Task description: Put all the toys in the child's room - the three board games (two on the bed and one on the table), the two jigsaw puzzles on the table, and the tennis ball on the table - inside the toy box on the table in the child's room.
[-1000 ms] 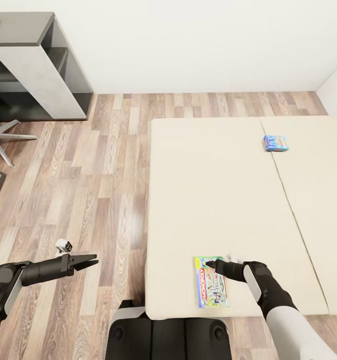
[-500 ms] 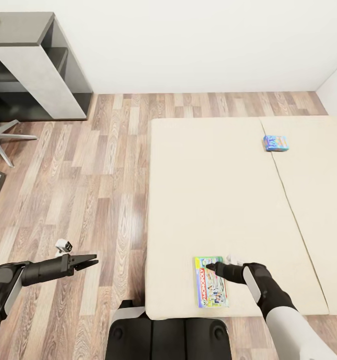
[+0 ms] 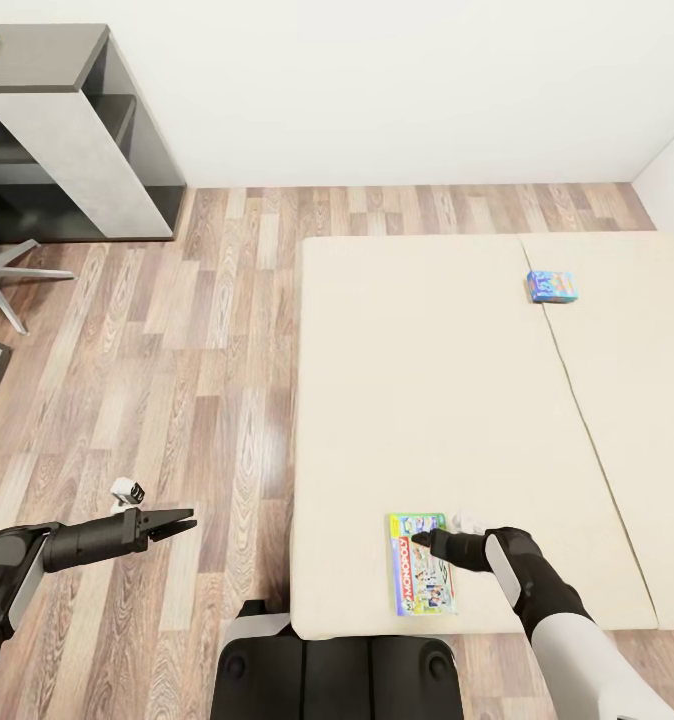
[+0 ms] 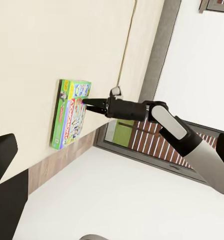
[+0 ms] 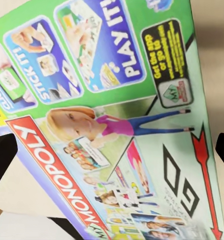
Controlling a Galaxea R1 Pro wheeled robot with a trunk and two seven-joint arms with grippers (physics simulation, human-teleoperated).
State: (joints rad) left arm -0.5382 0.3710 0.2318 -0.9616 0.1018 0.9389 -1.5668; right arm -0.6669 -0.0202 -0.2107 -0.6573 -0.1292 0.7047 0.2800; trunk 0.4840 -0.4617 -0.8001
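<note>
Monopoly board game [image 3: 420,564] lay flat near the bed's [image 3: 457,380] close edge, its green-and-white lid with the red banner facing up. The right gripper [image 3: 424,540] reached in over the top of that box, fingertips just above or touching the lid; whether they made contact could not be told. In the right wrist view the lid [image 5: 112,125] sat close under the camera with the two dark fingertips [image 5: 2,157] far apart at either side, so the fingers were spread wide and held nothing. The left wrist view caught the same box [image 4: 70,113] with the right gripper [image 4: 87,102] at its edge. A second board game [image 3: 551,286], blue, lay well apart, further up the cream cover beside the seam. The left gripper [image 3: 182,521] hung over the wood floor [image 3: 207,380], fingers spread wide and empty. A dark grey shelf unit [image 3: 72,130] stood against the white wall.
</note>
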